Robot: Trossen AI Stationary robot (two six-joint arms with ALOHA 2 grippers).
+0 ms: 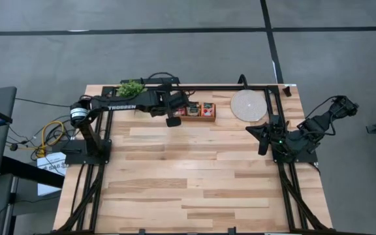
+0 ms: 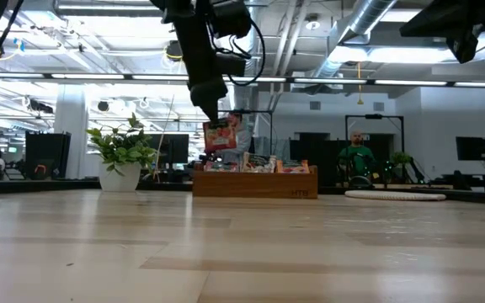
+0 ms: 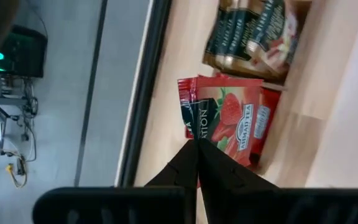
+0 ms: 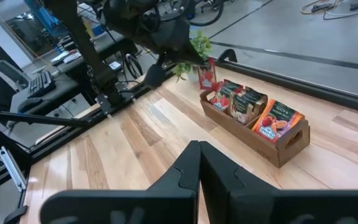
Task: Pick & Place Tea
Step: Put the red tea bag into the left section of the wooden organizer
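- Left gripper pinches the red strawberry tea sachet by its corner, above the wooden box.
- Light, floppy foil; it could slip.
- Right gripper waits, fingers pressed together.

Grey floor, black lines — ceiling ducts, monitors.

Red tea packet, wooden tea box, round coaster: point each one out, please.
red tea packet (image 3: 229,121), left wrist view, its strawberry-printed face.
wooden tea box (image 4: 278,148), right wrist view, its long side wall.
round coaster (image 1: 249,105), high view, its centre.
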